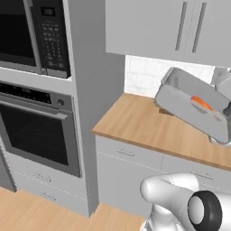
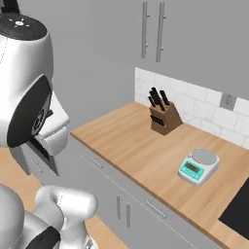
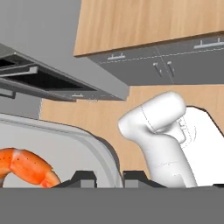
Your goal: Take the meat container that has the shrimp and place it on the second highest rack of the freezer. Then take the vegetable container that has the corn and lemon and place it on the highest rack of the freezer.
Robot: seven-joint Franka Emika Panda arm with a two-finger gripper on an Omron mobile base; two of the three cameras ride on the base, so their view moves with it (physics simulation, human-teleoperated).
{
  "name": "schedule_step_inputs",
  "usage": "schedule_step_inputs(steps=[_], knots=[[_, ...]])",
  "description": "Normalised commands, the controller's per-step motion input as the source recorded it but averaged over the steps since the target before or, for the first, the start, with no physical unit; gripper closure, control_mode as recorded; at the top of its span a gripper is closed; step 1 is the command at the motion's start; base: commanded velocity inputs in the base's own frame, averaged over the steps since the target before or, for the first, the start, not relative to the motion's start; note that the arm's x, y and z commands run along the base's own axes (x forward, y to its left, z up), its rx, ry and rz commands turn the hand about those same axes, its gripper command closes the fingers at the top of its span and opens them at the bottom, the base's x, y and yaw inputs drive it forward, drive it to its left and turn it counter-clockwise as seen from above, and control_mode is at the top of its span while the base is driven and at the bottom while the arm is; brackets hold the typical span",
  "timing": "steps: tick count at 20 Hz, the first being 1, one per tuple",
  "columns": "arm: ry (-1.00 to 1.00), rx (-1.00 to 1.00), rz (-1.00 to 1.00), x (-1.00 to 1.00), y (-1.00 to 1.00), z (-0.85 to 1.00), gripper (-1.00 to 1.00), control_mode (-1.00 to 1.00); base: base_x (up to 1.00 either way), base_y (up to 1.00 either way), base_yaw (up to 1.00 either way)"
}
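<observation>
The meat container (image 1: 189,106), a grey tray, hangs tilted in the air above the wooden counter at the right of the left base view. The orange shrimp (image 1: 200,103) lies inside it. My gripper (image 1: 227,113) holds the tray's right end, at the picture's edge. In the hand view my gripper (image 3: 109,180) is shut on the rim of the meat container (image 3: 87,148), with the shrimp (image 3: 26,168) close by at the lower left. The freezer, the vegetable container, the corn and the lemon are out of view.
A wall oven (image 1: 38,131) and a microwave (image 1: 31,36) stand in the tall unit left of the counter (image 1: 135,122). A knife block (image 2: 164,116) and a kitchen scale (image 2: 198,167) sit on the counter. Wall cabinets (image 1: 180,27) hang above.
</observation>
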Motion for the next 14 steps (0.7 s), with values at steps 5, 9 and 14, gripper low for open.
schedule_step_inputs(steps=[5, 9, 14], knots=[[0.00, 0.00, 0.00, 0.00, 0.00, 0.00, 1.00, 1.00, -0.08, 0.12, 0.39], [0.00, 0.00, 0.00, 0.00, 0.00, 0.00, 1.00, 1.00, -0.05, 0.08, 0.57], [0.00, 0.00, 0.00, 0.00, 0.00, 0.00, 1.00, 1.00, 0.00, 0.15, 0.54]])
